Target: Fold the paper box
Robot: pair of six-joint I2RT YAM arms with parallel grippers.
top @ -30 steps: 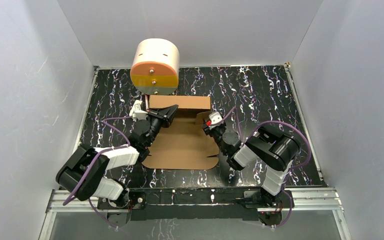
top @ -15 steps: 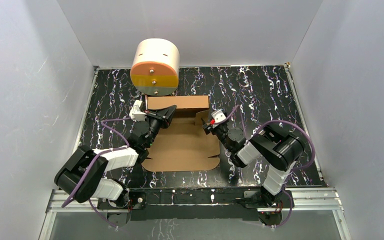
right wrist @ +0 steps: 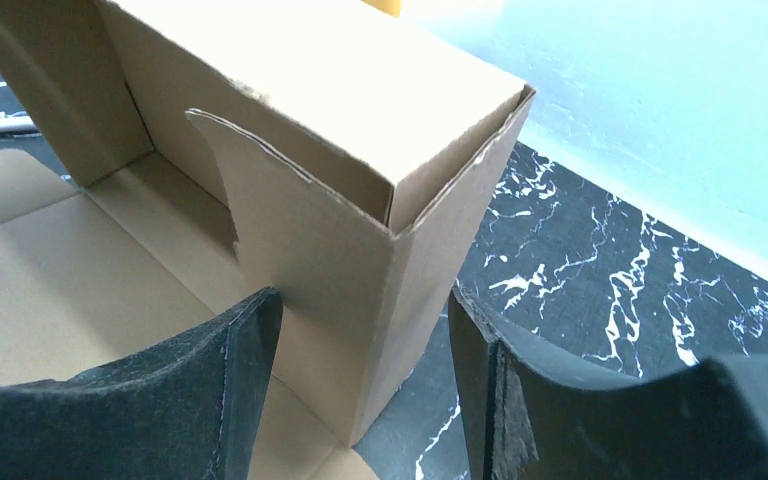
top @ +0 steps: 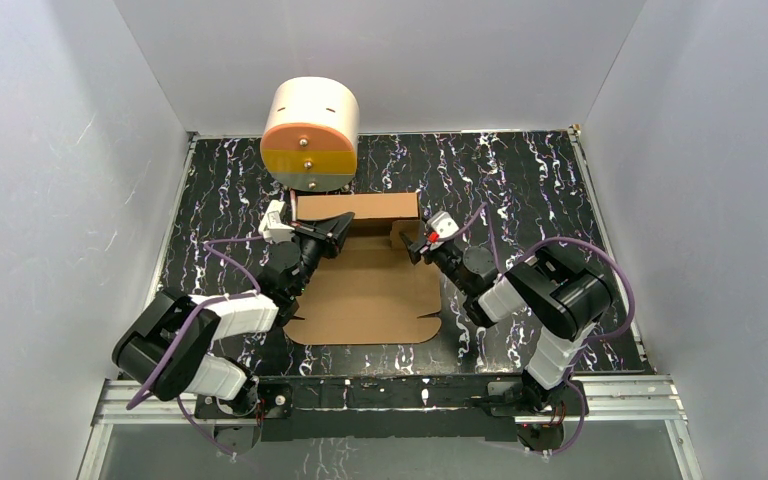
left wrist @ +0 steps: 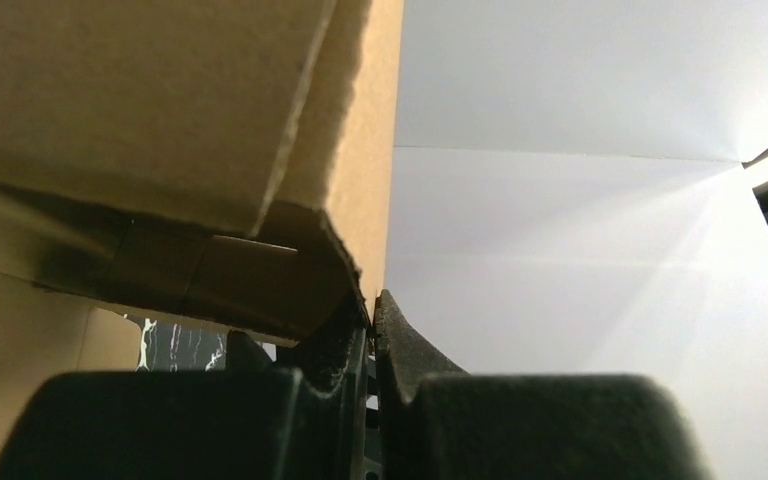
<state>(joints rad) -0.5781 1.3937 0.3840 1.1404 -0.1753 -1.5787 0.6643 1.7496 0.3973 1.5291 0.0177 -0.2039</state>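
Observation:
The paper box (top: 365,290) is a brown cardboard sheet lying flat on the table, with its far wall (top: 355,207) folded upright. My left gripper (top: 336,226) is at the middle of the box's far wall, shut on a raised cardboard edge (left wrist: 365,150); in the left wrist view the pads (left wrist: 340,330) pinch that edge. My right gripper (top: 416,246) is at the far right corner. It stands open, and in the right wrist view its fingers (right wrist: 235,370) straddle the upright corner (right wrist: 400,260) with a gap on the outer side.
A cream cylinder with an orange and yellow front (top: 310,135) stands just behind the box's far wall. The table (top: 530,190) is black with white marbling. White walls close in the left, right and back sides.
My right gripper has stayed at the box's far right corner and opened wider around it. The box has shifted slightly. The left gripper has kept its pinch in place.

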